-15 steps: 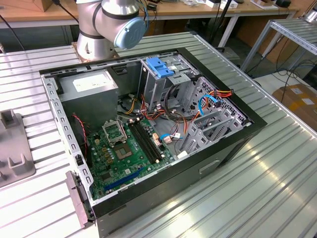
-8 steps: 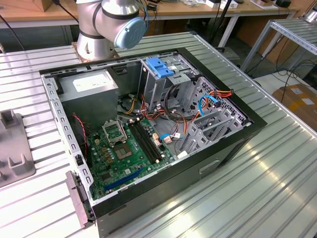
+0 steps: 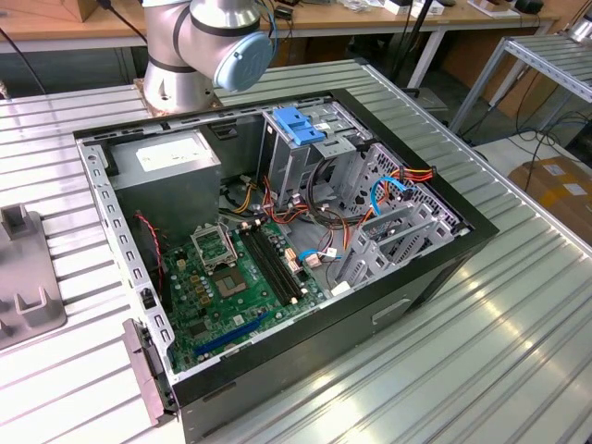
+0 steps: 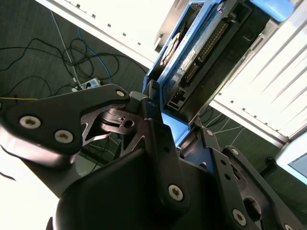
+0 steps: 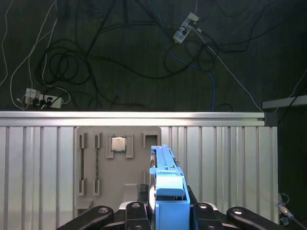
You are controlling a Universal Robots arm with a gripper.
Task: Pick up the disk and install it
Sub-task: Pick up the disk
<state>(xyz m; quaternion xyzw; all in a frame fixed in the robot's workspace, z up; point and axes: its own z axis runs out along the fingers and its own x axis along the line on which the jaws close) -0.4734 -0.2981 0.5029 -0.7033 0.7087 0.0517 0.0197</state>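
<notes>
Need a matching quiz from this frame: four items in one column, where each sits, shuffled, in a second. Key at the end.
1. disk
2. square chip
3. motherboard
4. power strip

A. on the dark floor
B. in a pocket of the grey tray
C. clamped in the gripper
D. inside the open computer case

Pairs: 1-C, 2-B, 3-D, 4-A

I see the flat rectangular grey metal disk (image 5: 169,199), framed by bright blue plastic rails, standing on edge, clamped on both flat faces by the black gripper (image 5: 170,211), connector pins exposed along one end
</notes>
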